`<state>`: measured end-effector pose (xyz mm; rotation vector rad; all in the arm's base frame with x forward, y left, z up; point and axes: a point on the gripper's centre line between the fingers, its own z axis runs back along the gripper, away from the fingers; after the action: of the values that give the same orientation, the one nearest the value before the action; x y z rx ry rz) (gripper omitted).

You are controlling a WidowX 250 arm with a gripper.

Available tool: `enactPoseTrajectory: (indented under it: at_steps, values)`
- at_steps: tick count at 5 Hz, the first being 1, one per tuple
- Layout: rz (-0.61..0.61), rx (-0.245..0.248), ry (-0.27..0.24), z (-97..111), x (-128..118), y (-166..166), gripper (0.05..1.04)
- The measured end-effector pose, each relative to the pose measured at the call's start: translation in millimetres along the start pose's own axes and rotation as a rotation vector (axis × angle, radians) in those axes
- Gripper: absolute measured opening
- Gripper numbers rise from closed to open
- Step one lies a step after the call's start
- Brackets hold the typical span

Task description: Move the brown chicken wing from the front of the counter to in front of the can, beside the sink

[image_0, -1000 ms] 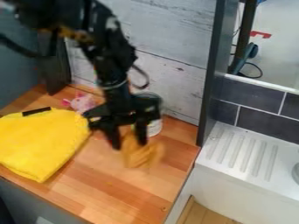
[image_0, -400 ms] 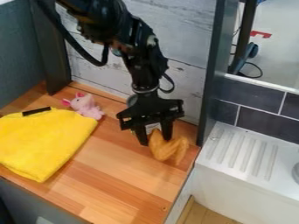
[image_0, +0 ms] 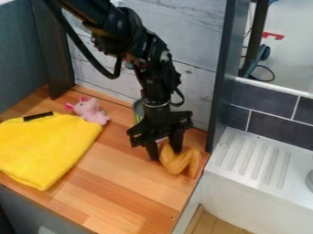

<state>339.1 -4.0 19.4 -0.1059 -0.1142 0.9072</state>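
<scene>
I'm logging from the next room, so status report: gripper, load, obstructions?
Gripper closed on chicken wing, near counter's right edge in view. Can close behind gripper. Cloth, pink toy off to the side.

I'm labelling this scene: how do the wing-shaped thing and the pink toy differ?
The wing-shaped thing is golden-brown and bent; the pink toy is rounded, with darker ears. The gripper holds the wing-shaped thing, while the pink toy sits beside the yellow cloth.

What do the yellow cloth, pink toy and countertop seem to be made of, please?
The yellow cloth looks like matte towelling or fleece, its surface fuzzy. The pink toy seems matte plush, with soft outlines. The countertop appears smooth wood, showing grained strips.
</scene>
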Motion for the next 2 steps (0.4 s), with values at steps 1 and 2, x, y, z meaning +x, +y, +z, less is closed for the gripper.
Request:
enactPoseTrajectory:
  at_steps: [1, 2]
  values:
    - [0.042, -0.01, -0.009, -1.7, 1.1, -0.9, 0.583]
    - [0.056, -0.015, -0.013, -2.5, 1.2, -1.0, 0.658]
